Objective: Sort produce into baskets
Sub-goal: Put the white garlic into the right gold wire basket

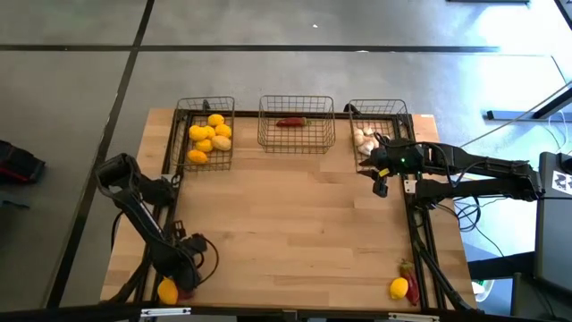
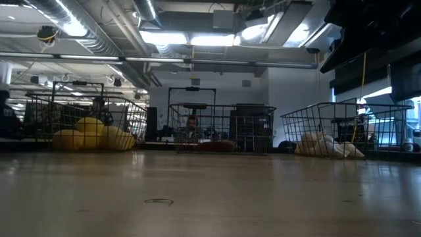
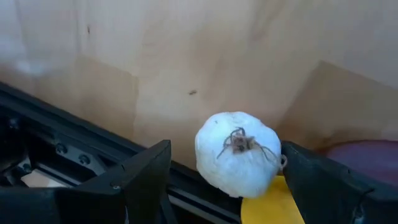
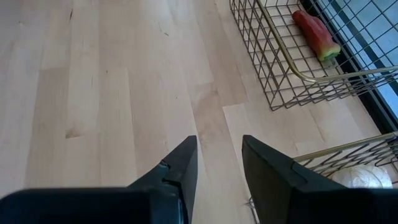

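Note:
My left gripper (image 3: 225, 151) points down at the table's near left corner (image 1: 183, 268), open. A white garlic bulb (image 3: 239, 152) sits between its fingers, root end up, with a lemon (image 3: 270, 208) and a dark red chili (image 3: 367, 155) beside it. At the far edge stand three wire baskets. The left one (image 1: 206, 105) holds lemons (image 1: 210, 136), the middle one (image 1: 297, 103) a chili (image 1: 290, 122), and the right one (image 1: 380, 109) garlic (image 1: 364, 139). My right gripper (image 1: 380, 186) hovers open in front of the right basket, nothing between its fingers (image 4: 219, 146). My left gripper stands astride the garlic bulb from above. One finger (image 3: 317, 180) is right at the bulb's side (image 3: 277, 158). I cannot tell whether it touches. The other finger (image 3: 146, 177) is clear of the bulb.
A lemon (image 1: 399, 288) and a chili (image 1: 411, 284) lie at the near right corner. A black frame rail (image 3: 74, 143) runs along the table edge beside the garlic. The wide middle of the wooden table (image 1: 295, 224) is bare.

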